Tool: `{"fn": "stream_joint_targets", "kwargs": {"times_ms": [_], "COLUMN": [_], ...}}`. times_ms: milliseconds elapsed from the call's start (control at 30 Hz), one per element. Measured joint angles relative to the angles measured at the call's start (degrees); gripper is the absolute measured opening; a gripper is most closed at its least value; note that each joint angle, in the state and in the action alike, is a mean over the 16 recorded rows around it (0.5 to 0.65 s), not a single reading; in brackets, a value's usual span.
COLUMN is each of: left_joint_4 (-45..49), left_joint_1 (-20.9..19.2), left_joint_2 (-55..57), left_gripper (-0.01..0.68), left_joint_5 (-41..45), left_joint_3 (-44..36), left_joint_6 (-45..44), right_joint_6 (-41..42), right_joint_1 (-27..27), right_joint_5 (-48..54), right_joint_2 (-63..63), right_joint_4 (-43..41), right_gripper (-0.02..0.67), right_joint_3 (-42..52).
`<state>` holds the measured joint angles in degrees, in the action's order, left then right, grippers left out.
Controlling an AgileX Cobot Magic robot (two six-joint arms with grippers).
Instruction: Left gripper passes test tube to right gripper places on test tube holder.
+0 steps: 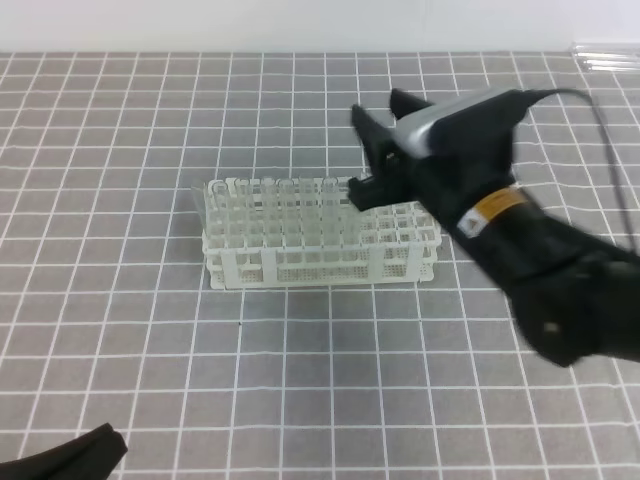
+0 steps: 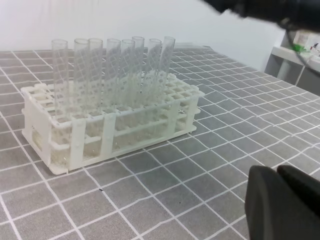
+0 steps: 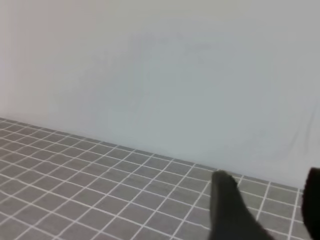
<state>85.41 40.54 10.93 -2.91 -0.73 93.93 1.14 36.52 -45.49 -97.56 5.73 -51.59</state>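
The white test tube holder (image 1: 320,250) stands mid-table. Several clear test tubes (image 2: 112,75) stand upright in its front row, and the end one (image 2: 166,65) leans slightly. I cannot tell which of them was passed. My right gripper (image 1: 375,102) hovers above the rack's back right corner, open, nothing between its fingers (image 3: 227,205). In the right wrist view the gripper (image 3: 267,175) faces only wall and floor. My left gripper (image 2: 276,172) is low, in front of the rack and apart from it, shut and empty. Only a dark tip of it (image 1: 85,455) shows in the high view.
The grey gridded mat (image 1: 300,380) covers the table. A clear packet (image 1: 605,55) lies at the far right back edge. A white wall runs behind the table. The right arm's bulky body (image 1: 560,280) overhangs the mat right of the rack.
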Motion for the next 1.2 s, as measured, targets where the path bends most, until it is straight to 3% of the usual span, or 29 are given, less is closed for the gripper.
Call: {"fn": "stream_joint_targets", "kwargs": {"times_ms": [333, 500, 900, 1200], "left_joint_4": [0.5, 0.8, 0.9, 1.1], "left_joint_1": [0.0, 0.0, 0.0, 0.0], "left_joint_2": [-0.1, -0.1, -0.2, -0.3], "left_gripper": [-0.001, -0.001, 0.000, 0.000], "left_joint_5": [0.0, -0.1, -0.1, -0.1], "left_joint_3": [0.2, 0.2, 0.4, 0.6], "left_joint_6": [0.0, 0.1, 0.1, 0.1], "right_joint_6": [0.7, -1.1, -6.6, -6.9], "right_joint_1": [0.0, 0.0, 0.0, -5.2], "right_joint_5": [14.8, 25.9, 55.9, 63.3], "right_joint_2": [24.2, 37.5, 58.2, 65.3], "right_joint_4": [0.1, 0.1, 0.0, -3.9], "right_gripper": [0.071, 0.003, -0.013, -0.013], "right_joint_3": [9.6, 15.5, 26.5, 29.9]}}
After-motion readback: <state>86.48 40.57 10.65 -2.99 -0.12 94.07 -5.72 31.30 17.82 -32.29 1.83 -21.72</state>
